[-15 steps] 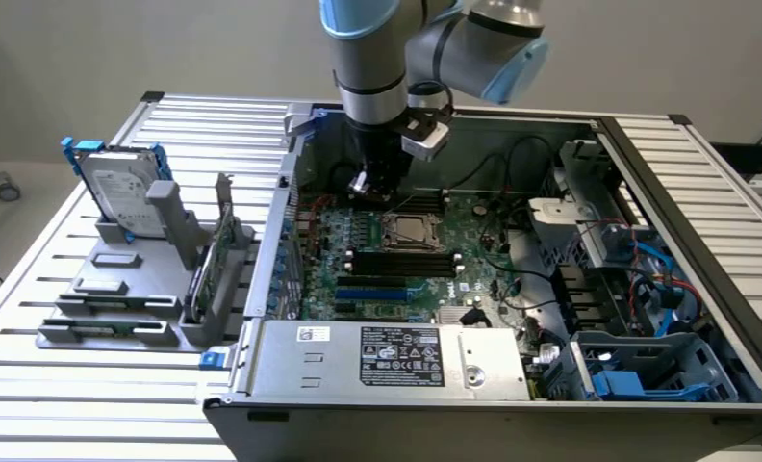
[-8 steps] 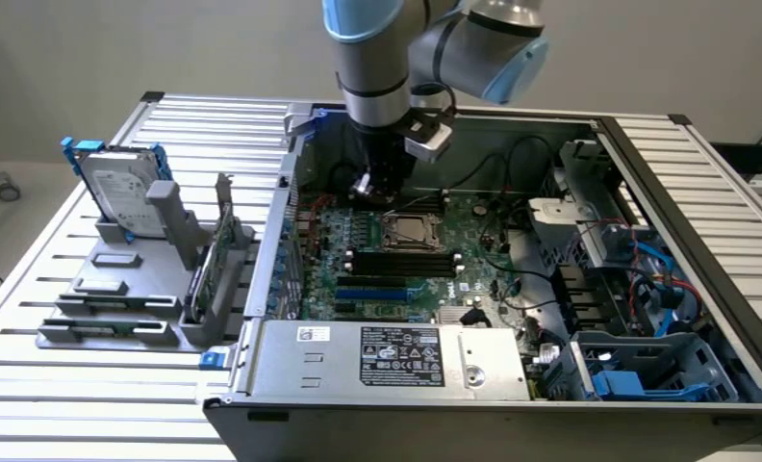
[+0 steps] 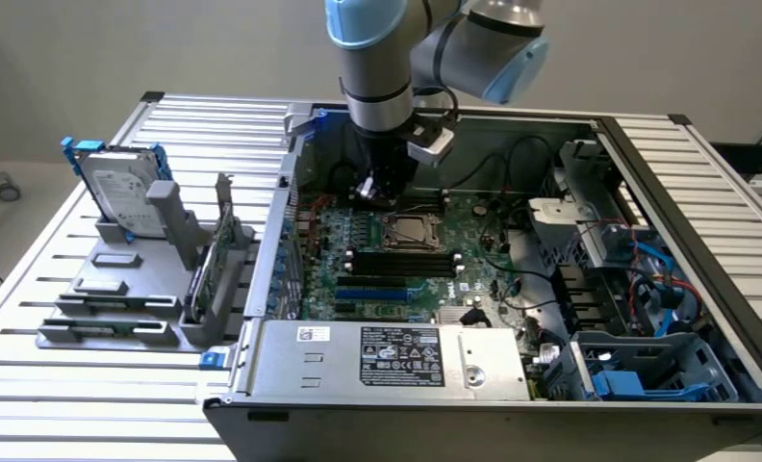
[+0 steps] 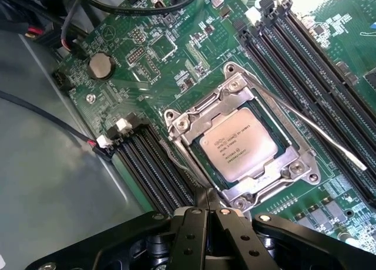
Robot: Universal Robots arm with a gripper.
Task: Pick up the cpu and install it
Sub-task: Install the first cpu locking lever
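**Desk:** Where's the cpu (image 4: 238, 144) right now?

**Me:** I see it lying flat in the socket (image 4: 176, 124) on the motherboard (image 4: 176, 53). Its shiny top faces up, with the printing showing. The silver socket frame runs round all four of its sides. In the exterior view it sits mid-board (image 3: 408, 229), inside the open case (image 3: 689, 241).

**Desk:** And the jaws?

**Me:** Pressed together, tip against tip, with nothing between them. On my wrist camera the closed tips are just beside one edge of the socket frame, off the chip itself. I can't tell whether they touch the frame.

**Desk:** Where's the arm (image 3: 381, 67)?

**Me:** It comes straight down into the case, and its lower end is just above the board on the far side of the socket.

**Desk:** What about the socket lever (image 4: 317, 129)?

**Me:** I see a thin metal rod angling out from the socket across the memory slots (image 4: 294, 53). It isn't lying along the frame.

**Desk:** Anything else around?

**Me:** A coin cell (image 4: 101, 66) sits on the board, well away from the socket. Outside the case, on the exterior view's left, a hard drive (image 3: 118, 188) in a blue frame stands upright in a grey rack (image 3: 124, 289) on the slatted worktop (image 3: 73, 385).
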